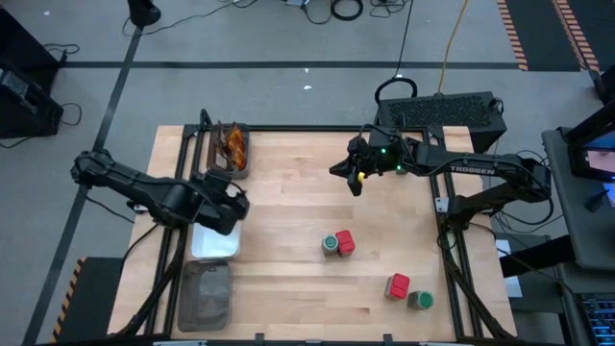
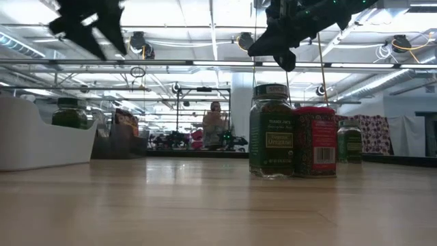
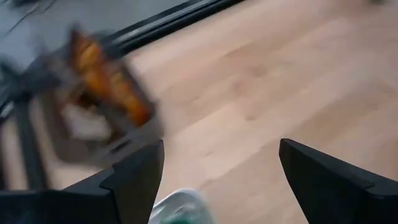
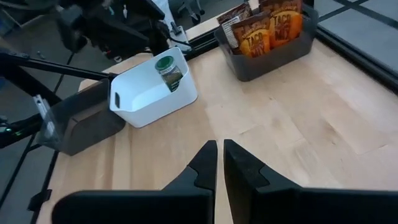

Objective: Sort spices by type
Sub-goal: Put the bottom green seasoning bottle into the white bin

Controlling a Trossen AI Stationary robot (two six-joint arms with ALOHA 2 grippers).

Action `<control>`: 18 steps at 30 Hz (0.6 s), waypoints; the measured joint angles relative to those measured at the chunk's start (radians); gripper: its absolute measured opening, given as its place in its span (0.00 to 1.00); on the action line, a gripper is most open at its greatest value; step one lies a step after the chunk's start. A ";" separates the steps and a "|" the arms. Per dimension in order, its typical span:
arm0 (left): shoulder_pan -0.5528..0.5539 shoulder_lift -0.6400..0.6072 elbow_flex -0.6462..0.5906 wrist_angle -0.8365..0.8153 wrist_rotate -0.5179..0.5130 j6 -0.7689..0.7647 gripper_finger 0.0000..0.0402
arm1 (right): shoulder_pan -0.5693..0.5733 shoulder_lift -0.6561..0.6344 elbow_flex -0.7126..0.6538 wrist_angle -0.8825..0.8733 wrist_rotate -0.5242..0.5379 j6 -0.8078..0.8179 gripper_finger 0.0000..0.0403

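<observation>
2 green-lidded jars (image 1: 330, 244) beside red tins (image 1: 345, 241).

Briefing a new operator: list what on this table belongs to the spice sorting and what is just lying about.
Part of the job:
- green-lidded jars, one in the white tray
- red tins
- orange sachets
- left gripper, open
- right gripper, shut

Just there:
- white tray
- grey trays
- keyboard
</observation>
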 joint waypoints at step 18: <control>0.096 0.016 0.003 0.999 0.365 0.950 0.80 | 0.367 0.000 0.314 -0.747 -0.003 0.135 0.02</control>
